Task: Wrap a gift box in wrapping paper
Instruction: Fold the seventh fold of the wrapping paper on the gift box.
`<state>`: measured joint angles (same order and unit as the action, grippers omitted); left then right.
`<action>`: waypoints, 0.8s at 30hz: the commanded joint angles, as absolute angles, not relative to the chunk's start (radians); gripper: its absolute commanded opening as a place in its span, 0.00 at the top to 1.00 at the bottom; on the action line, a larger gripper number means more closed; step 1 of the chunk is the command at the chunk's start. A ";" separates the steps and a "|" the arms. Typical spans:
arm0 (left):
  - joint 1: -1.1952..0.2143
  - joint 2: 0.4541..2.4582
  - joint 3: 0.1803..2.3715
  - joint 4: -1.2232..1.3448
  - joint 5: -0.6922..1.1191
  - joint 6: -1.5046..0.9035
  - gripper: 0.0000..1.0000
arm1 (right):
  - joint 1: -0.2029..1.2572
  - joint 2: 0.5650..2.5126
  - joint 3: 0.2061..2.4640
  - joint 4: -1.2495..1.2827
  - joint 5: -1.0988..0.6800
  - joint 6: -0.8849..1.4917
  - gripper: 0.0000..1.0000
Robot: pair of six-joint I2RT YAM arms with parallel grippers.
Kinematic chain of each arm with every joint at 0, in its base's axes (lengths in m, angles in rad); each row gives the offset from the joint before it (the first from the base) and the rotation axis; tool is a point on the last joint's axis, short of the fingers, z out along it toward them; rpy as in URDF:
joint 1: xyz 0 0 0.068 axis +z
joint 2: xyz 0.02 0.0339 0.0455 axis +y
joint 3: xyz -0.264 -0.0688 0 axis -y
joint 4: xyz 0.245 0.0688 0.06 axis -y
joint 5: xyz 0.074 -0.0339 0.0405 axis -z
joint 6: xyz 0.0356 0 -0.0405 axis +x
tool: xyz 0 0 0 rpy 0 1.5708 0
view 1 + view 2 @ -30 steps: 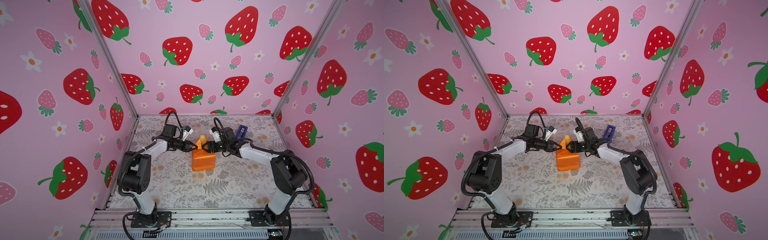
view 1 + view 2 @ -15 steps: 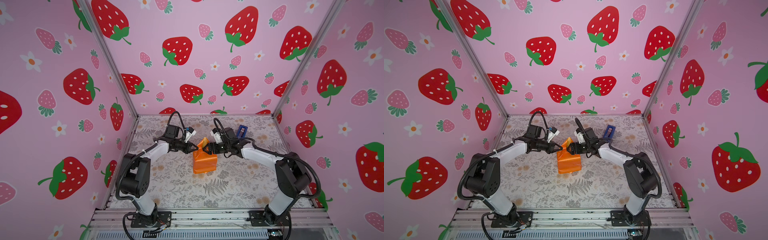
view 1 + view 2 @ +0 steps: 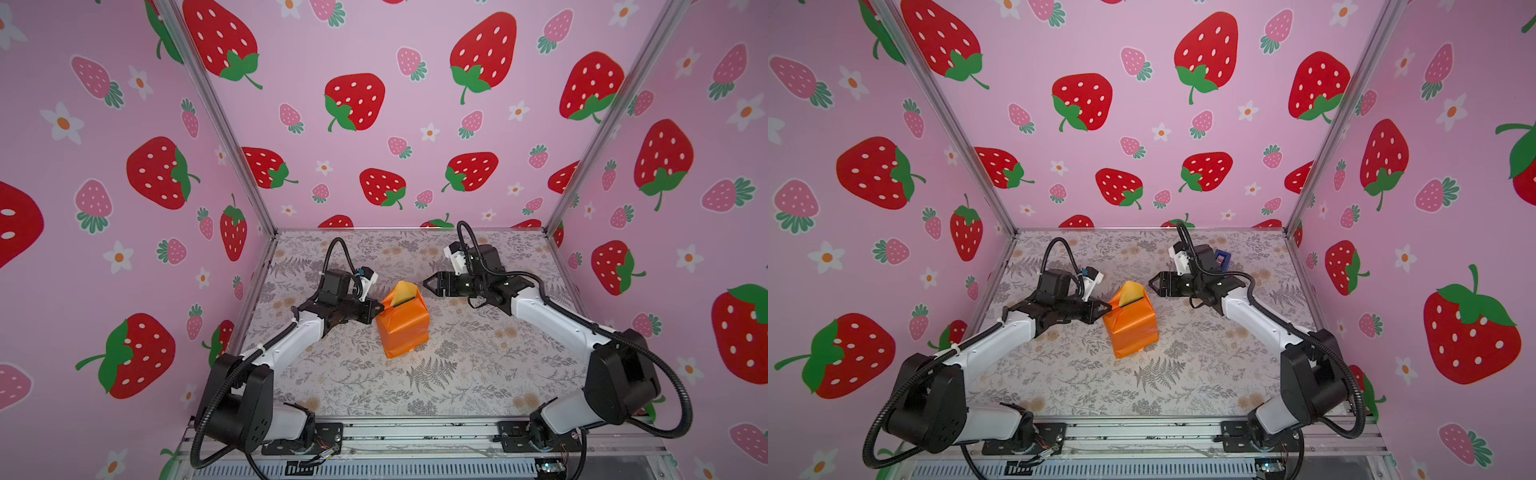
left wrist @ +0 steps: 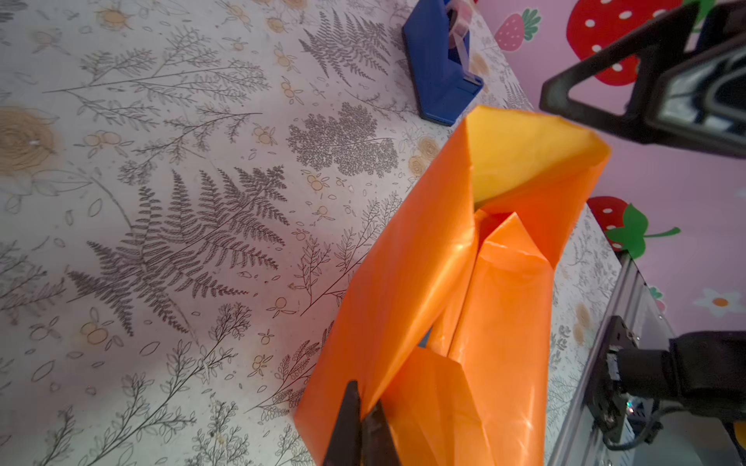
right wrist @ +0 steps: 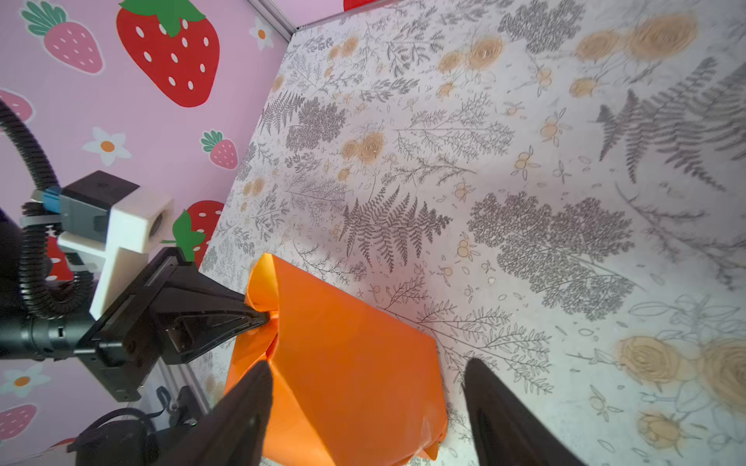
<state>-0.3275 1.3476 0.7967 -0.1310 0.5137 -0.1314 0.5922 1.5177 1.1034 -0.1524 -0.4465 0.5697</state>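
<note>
Left wrist view: we log wrapping paper (image 4: 403, 282) as open-ended parcel, contents hidden; left jaws pinch it, right jaws open.

wrapping paper (image 4: 403, 282) — glossy orange, matt yellow inside

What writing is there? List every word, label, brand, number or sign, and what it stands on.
None can be read. The wrapping paper is plain orange, the blue tape dispenser shows no brand, and the strawberry walls and floral table covering carry pictures only.
</note>
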 commanded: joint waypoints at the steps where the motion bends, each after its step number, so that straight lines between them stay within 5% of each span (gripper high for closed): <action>1: -0.373 1.291 0.757 -0.104 0.380 -0.243 1.00 | 0.588 1.544 1.077 -0.098 -0.543 0.605 0.30; 14: -0.586 1.163 0.670 -0.083 0.106 -0.434 1.00 | 0.587 1.592 1.062 -0.057 -0.640 0.653 0.76; 24: -0.641 1.173 0.681 -0.079 0.077 -0.457 1.00 | 0.639 1.568 0.980 -0.031 -0.641 0.687 0.81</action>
<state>-0.6292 1.1721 0.6811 -0.0902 0.0998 -0.4324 0.6266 1.5829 1.0061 -0.0483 -0.6300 0.6632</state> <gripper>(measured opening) 0.041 0.189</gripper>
